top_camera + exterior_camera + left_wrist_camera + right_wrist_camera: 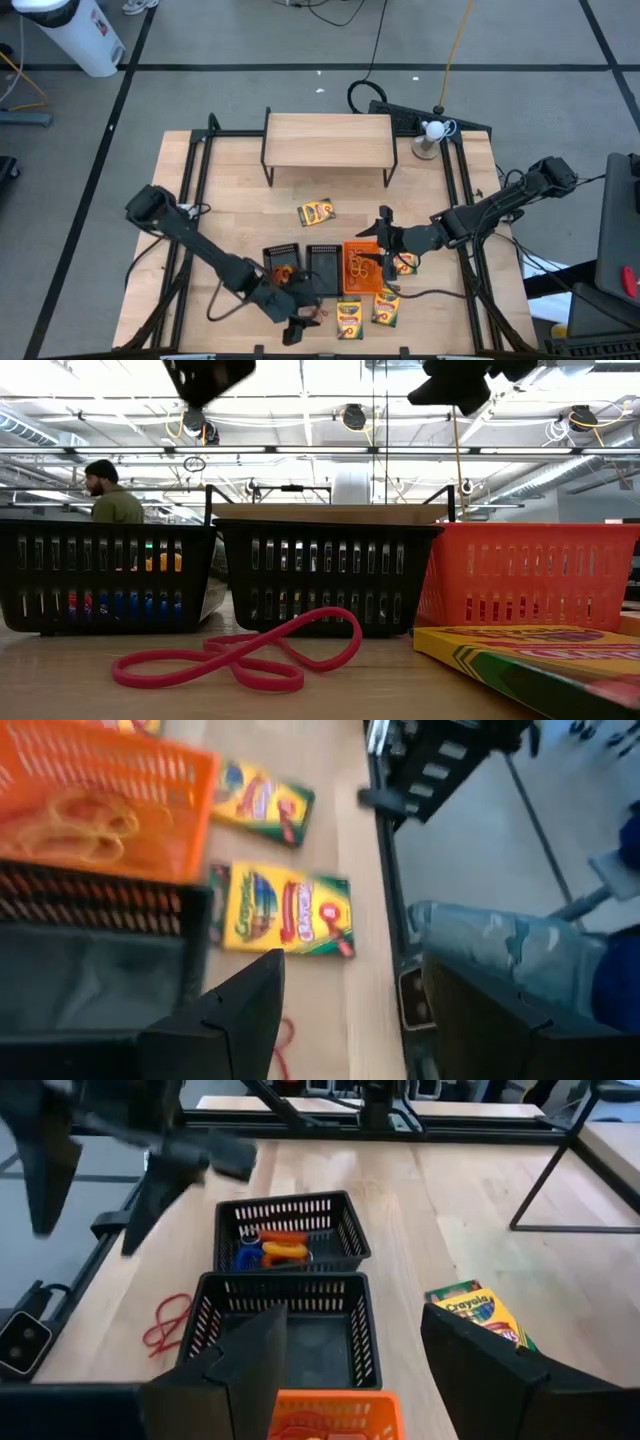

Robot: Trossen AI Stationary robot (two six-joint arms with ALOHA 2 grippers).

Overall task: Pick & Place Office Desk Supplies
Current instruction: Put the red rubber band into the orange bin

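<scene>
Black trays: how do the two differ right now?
The outer black tray holds coiled key rings, orange, yellow and blue; the middle black tray beside it looks empty. The outer black tray stands at the end of the row; the middle black tray touches the orange tray. Both share the same slotted black rectangular build and sit upright on the table.

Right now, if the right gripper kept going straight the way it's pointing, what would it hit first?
Probably the empty black tray: the open right gripper looks across the orange tray toward it. The black tray with key rings lies beyond. Its height is unclear, so it might pass above.
</scene>
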